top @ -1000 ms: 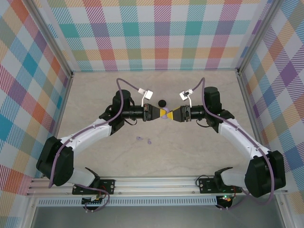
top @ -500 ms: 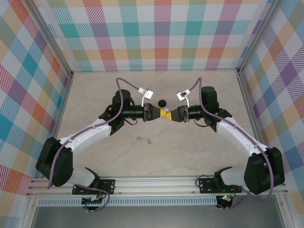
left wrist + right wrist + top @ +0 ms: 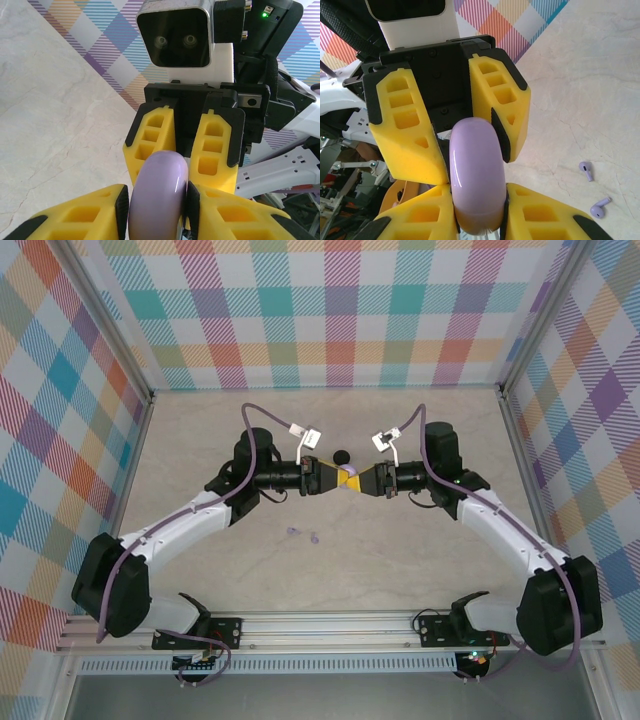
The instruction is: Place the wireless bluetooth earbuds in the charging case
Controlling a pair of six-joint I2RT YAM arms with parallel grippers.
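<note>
A lavender charging case (image 3: 350,483) hangs closed above mid-table between both grippers, which meet tip to tip. My right gripper (image 3: 363,480) is shut on it; in the right wrist view both pads press the case (image 3: 474,170) at the gripper (image 3: 477,212). My left gripper (image 3: 338,478) stands slightly open around the case's other end; a thin dark gap shows beside one of its fingers (image 3: 407,145). The left wrist view has the case (image 3: 159,190) between the left gripper's (image 3: 157,202) pads. Two lavender earbuds (image 3: 292,531) (image 3: 313,537) lie on the table nearer the arm bases, the earbuds (image 3: 586,170) (image 3: 600,207) also appearing in the right wrist view.
A small round black case (image 3: 341,455) sits on the table just behind the meeting grippers. The marble tabletop (image 3: 420,570) is walled in by checked panels on three sides. An aluminium rail (image 3: 330,625) with the arm bases runs along the near edge.
My right gripper slid a little left and closed on the lavender case. My left gripper's jaws eased apart around it. The earbuds and black case have not moved.
</note>
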